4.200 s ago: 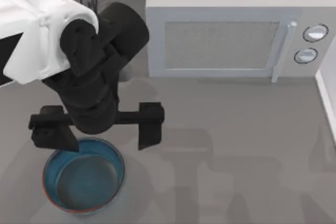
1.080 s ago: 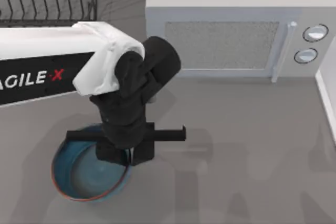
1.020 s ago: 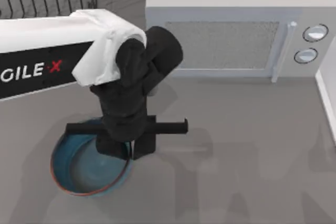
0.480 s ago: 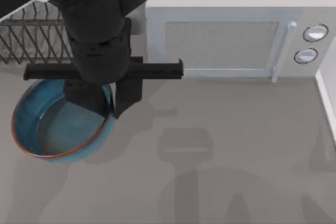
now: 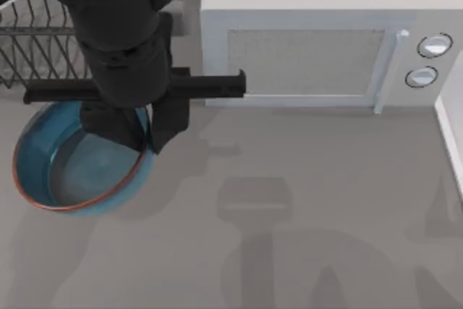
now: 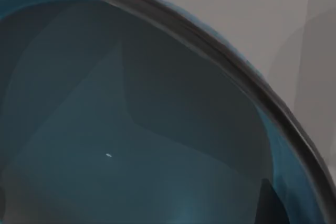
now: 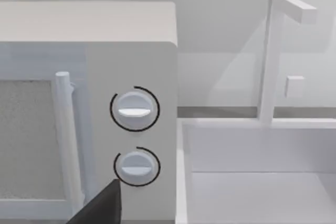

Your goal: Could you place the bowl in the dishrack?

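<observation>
The blue bowl with its reddish-brown rim hangs above the table at the left, tilted, just in front of the black wire dishrack in the back left corner. My left gripper is shut on the bowl's right rim, one finger inside and one outside. Seen from the left wrist, the bowl's greyish-blue inside is very close, with the rim arcing across it. A dark edge of my parked right gripper faces the microwave's knobs.
The grey-white microwave stands at the back, right of the rack, close to my left arm; its two knobs face forward. A white sink basin with a faucet sits to its right. Bare grey table spreads in front.
My left gripper closed on the bowl's rim, lifted it off the table and carried it left and back toward the dishrack. In the last half second it moved slightly farther back.
</observation>
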You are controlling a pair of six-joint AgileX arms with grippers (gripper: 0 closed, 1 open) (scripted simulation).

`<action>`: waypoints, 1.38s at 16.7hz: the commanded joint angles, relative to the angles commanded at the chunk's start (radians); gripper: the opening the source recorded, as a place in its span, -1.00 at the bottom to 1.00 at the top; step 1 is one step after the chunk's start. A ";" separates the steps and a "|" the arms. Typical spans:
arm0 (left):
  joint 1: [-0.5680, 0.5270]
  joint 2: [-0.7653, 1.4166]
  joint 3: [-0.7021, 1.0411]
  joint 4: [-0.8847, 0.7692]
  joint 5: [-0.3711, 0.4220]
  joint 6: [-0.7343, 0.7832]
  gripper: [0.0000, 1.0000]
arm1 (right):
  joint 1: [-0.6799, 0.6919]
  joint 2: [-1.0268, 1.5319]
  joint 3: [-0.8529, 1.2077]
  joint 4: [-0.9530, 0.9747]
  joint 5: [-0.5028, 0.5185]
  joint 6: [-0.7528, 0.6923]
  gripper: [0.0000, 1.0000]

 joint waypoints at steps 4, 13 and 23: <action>0.127 -0.117 -0.080 0.179 0.029 0.098 -1.00 | 0.000 0.000 0.000 0.000 0.000 0.000 1.00; 0.600 -0.535 -0.426 0.951 0.134 0.474 -1.00 | 0.000 0.000 0.000 0.000 0.000 0.000 1.00; 0.870 -0.806 -0.612 1.333 0.201 0.684 -1.00 | 0.000 0.000 0.000 0.000 0.000 0.000 1.00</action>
